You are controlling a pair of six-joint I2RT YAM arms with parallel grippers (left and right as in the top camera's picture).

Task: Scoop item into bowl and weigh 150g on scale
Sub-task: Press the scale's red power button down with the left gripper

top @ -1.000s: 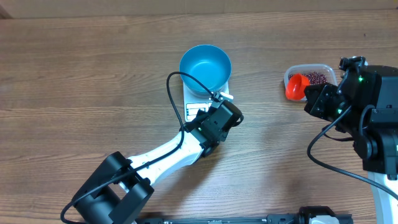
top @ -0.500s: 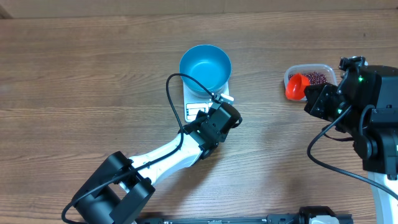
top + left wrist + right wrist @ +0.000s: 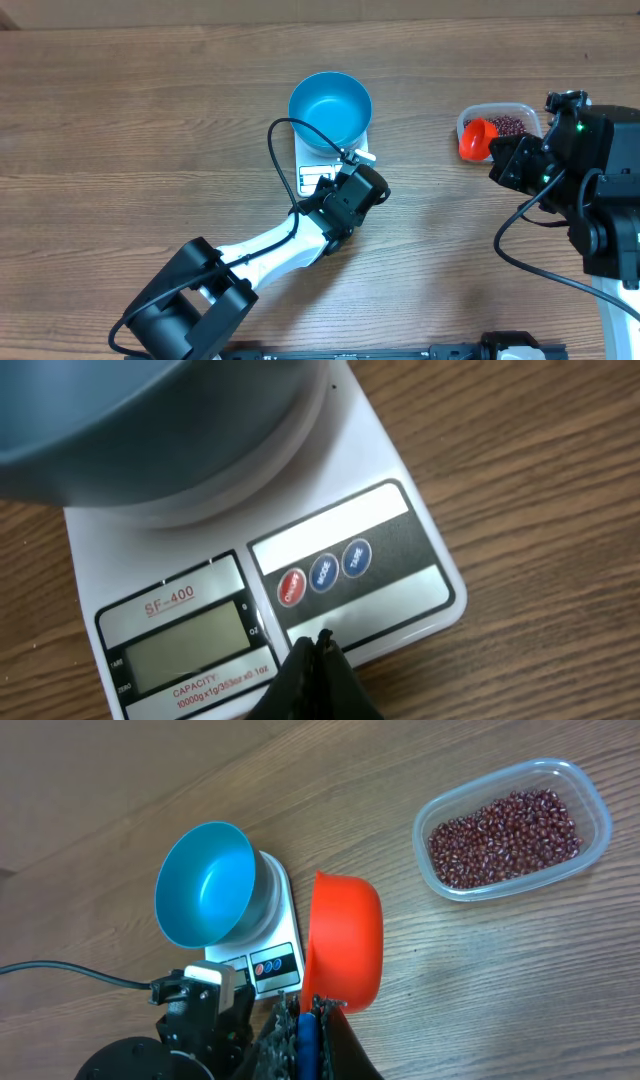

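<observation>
Care matters: the shut, empty left gripper (image 3: 315,650) should tap just one of the scale (image 3: 400,525) buttons (image 3: 323,573), squarely. Right gripper (image 3: 308,1010) clamps the scoop (image 3: 345,940).

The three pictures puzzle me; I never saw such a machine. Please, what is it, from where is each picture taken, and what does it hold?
It is two robot arms at a wooden table, each ending in a two-finger gripper. The overhead picture looks down from above; the other two come from a small camera on each wrist. An empty blue bowl stands on a white scale; a clear tub holds red beans. The left gripper is closed on nothing, by the scale's front edge. The right gripper holds an orange scoop by its handle.
</observation>
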